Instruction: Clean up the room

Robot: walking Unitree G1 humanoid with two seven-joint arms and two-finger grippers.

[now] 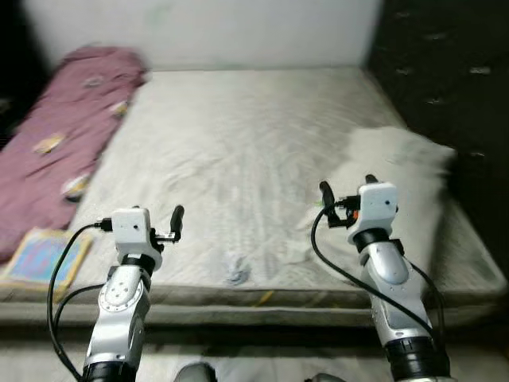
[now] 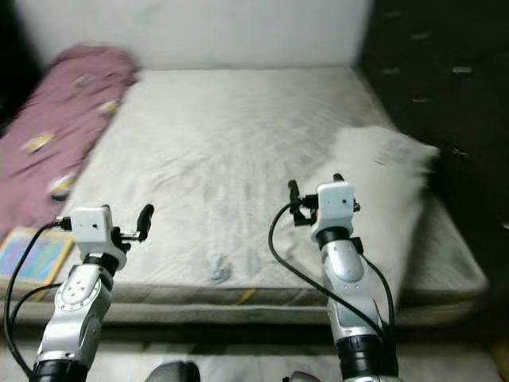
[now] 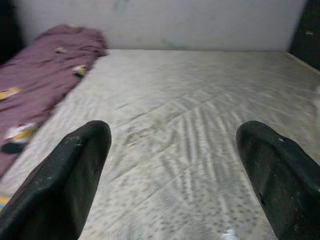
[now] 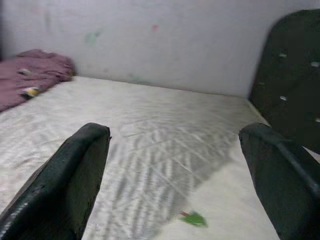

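Left pincer [image 3: 170,165] raised over near edge of the bare pale patterned mattress [image 1: 238,151], fingers spread wide, holding nothing. Right pincer [image 4: 175,170] likewise spread and empty. Crumpled maroon blanket [image 1: 56,135] lies well off to left pincer's outer side; colourful flat book [image 1: 44,256] just beside it. White pillow [image 1: 402,171] sits just past right pincer. Small green scrap [image 4: 194,218] below right pincer.

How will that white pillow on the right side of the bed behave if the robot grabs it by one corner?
The pillow looks soft and puffy, so it will probably sag and fold, not stay flat. It seems light for its bulk. Lying loose on the mattress, it would likely slide when pushed. The right gripper is nearest it, open.
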